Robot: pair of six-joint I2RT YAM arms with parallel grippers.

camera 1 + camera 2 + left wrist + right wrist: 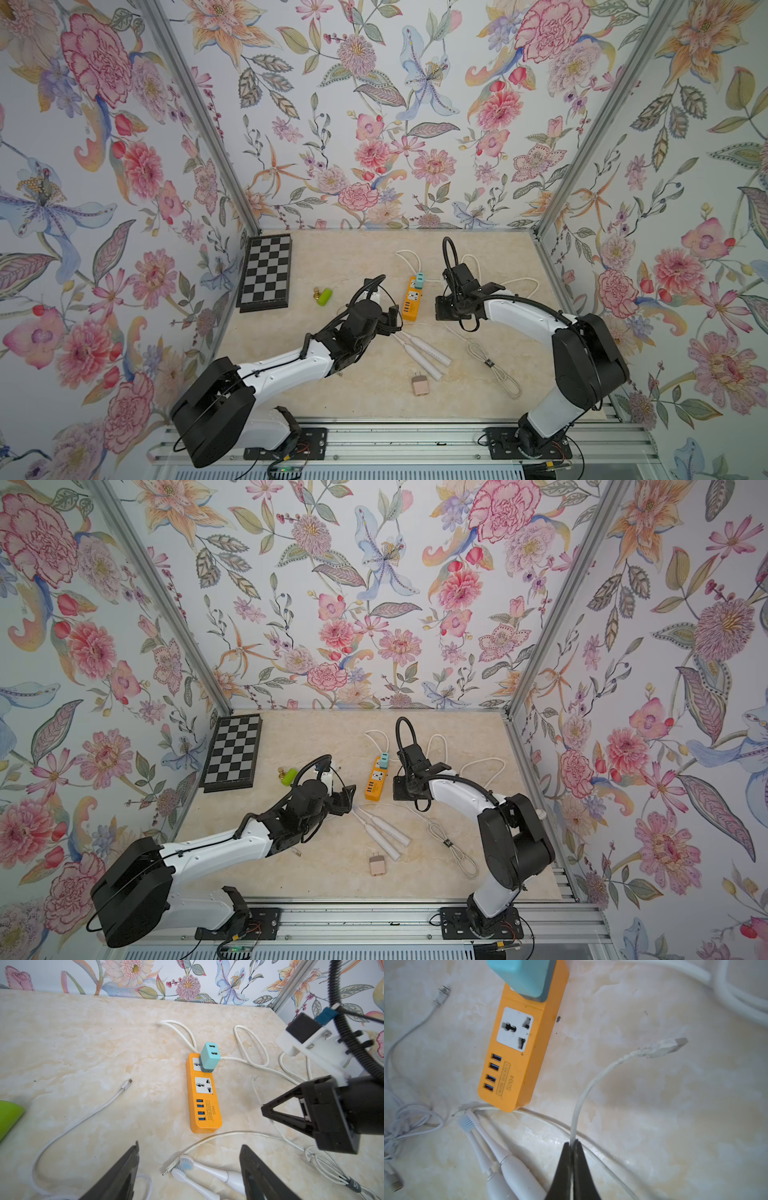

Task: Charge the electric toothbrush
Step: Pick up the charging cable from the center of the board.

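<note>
Floral walls enclose marbled tabletop.

You were working in a staged robot cell dressed as a home, not a real room. Floral wallpaper hung on panels in a bare aluminium frame. The marble-look tabletop ended at a slotted rail with the arms bolted on. Household bits lay about: chessboard, power strip, toothbrushes, cable.
</note>
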